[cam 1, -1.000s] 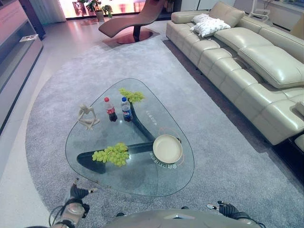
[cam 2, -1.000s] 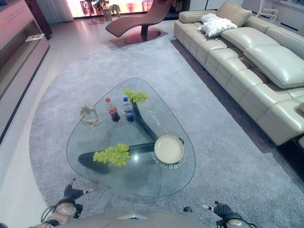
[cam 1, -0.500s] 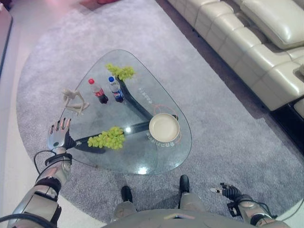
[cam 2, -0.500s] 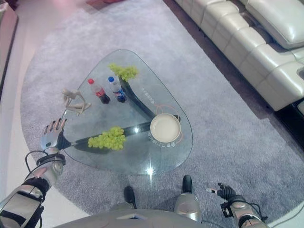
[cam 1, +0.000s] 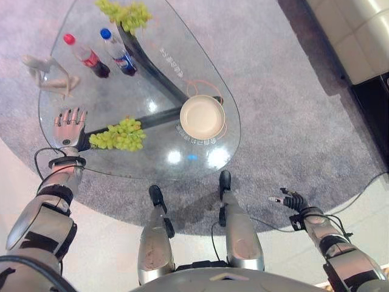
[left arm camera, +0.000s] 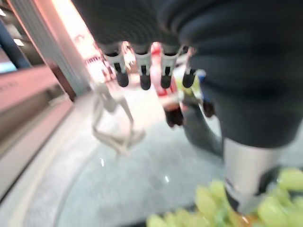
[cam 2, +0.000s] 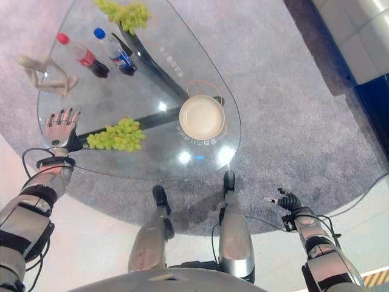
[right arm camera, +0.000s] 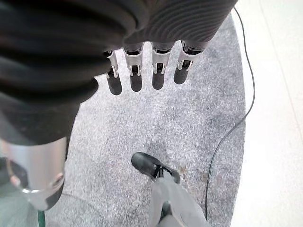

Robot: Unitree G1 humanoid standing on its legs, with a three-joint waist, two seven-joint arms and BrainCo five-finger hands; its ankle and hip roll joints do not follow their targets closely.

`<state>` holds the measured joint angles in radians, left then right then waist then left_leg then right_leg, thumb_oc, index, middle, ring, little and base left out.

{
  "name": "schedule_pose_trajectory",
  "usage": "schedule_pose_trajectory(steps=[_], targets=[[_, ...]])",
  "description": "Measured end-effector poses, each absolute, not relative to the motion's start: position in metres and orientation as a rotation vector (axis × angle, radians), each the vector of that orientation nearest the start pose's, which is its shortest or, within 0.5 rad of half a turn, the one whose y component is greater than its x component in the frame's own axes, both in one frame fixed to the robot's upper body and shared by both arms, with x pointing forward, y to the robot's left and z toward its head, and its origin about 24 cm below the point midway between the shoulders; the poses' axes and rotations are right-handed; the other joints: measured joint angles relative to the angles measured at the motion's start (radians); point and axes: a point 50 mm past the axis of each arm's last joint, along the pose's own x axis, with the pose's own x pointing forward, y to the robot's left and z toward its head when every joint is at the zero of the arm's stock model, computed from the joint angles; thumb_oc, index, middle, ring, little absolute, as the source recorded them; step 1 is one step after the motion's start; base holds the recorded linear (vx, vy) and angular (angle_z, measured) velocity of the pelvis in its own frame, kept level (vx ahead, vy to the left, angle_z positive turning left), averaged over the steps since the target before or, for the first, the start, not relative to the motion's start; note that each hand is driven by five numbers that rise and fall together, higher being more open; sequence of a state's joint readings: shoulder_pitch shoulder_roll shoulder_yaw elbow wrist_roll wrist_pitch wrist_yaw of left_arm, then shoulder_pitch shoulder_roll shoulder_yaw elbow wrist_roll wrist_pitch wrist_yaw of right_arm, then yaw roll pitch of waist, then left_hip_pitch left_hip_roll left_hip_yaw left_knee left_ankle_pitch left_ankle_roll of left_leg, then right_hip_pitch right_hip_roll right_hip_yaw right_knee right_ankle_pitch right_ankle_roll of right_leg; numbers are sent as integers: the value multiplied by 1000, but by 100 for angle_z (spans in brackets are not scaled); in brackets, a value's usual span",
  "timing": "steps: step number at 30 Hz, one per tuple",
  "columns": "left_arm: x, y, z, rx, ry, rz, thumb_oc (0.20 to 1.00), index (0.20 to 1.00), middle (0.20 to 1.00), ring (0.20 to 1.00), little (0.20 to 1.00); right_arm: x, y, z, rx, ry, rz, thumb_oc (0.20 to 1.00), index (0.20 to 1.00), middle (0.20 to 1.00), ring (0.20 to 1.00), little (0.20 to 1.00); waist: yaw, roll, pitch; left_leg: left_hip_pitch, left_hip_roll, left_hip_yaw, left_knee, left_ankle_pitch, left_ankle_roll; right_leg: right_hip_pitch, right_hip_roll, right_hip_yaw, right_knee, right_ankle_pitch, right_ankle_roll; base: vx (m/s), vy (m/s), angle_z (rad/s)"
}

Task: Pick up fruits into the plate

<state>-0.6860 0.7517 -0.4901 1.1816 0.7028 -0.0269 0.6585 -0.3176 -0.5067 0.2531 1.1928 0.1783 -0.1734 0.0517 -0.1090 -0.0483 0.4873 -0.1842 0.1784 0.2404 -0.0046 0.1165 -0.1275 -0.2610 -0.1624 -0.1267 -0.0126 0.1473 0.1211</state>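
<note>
A bunch of green grapes (cam 1: 119,134) lies on the glass table (cam 1: 158,158) near its front left edge. A second bunch of green grapes (cam 1: 124,13) lies at the far end. An empty cream plate (cam 1: 202,117) sits on the right side of the glass. My left hand (cam 1: 68,126) hovers open over the table's left edge, just left of the near grapes (left arm camera: 208,203), fingers (left arm camera: 142,71) straight. My right hand (cam 1: 290,200) hangs open low on the right, off the table, over the carpet (right arm camera: 156,127).
Two small bottles stand at the back: a red-capped one (cam 1: 87,56) and a blue-capped one (cam 1: 117,52). A pale figurine (cam 1: 47,72) stands at the table's left. A cream sofa (cam 1: 358,42) lies to the far right. Grey carpet (cam 1: 285,121) surrounds the table.
The camera has tilted down, so the whole scene has shifted up. My left hand has come forward over the table edge, closer to the near grapes. The right hand stays low.
</note>
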Motion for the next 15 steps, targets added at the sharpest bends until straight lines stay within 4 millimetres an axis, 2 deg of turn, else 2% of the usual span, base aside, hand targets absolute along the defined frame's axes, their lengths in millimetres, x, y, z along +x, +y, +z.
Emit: schedule_pose_trajectory(steps=[3, 6, 7, 10, 15], targets=[[329, 342, 90, 1756, 73, 417, 1000, 1000, 1000, 1000, 1000, 234, -303, -67, -431, 704, -93, 1000, 1000, 1000, 1000, 1000, 2, -11, 6, -22, 1, -1, 9, 0, 0, -27, -1, -1, 20, -1, 0, -68, -45, 0], [337, 342, 108, 1717, 44, 476, 1000, 1000, 1000, 1000, 1000, 237, -304, -64, -427, 693, -99, 1000, 1000, 1000, 1000, 1000, 3, -21, 21, -66, 8, -13, 46, -3, -1, -62, 0, -8, 48, -2, -2, -38, -63, 9], [340, 342, 117, 1694, 29, 507, 1000, 1000, 1000, 1000, 1000, 237, -304, -64, -416, 690, -107, 1000, 1000, 1000, 1000, 1000, 0, -24, 34, -94, 14, -33, 83, -13, -2, -76, 0, -19, 78, -18, -10, -18, -48, 17], [344, 342, 125, 1674, 14, 531, 1000, 1000, 1000, 1000, 1000, 235, -305, -65, -413, 685, -120, 1000, 1000, 1000, 1000, 1000, -1, -32, 39, -157, 24, -55, 156, -36, -2, -138, -3, -17, 165, -57, -19, -2, -34, 12], [343, 345, 128, 1676, 15, 546, 1000, 1000, 1000, 1000, 1000, 236, -306, -63, -403, 657, -136, 1000, 1000, 1000, 1000, 1000, -2, -34, 40, -240, 32, -74, 249, -63, 0, -227, -10, -6, 276, -107, -25, 0, 12, 2]])
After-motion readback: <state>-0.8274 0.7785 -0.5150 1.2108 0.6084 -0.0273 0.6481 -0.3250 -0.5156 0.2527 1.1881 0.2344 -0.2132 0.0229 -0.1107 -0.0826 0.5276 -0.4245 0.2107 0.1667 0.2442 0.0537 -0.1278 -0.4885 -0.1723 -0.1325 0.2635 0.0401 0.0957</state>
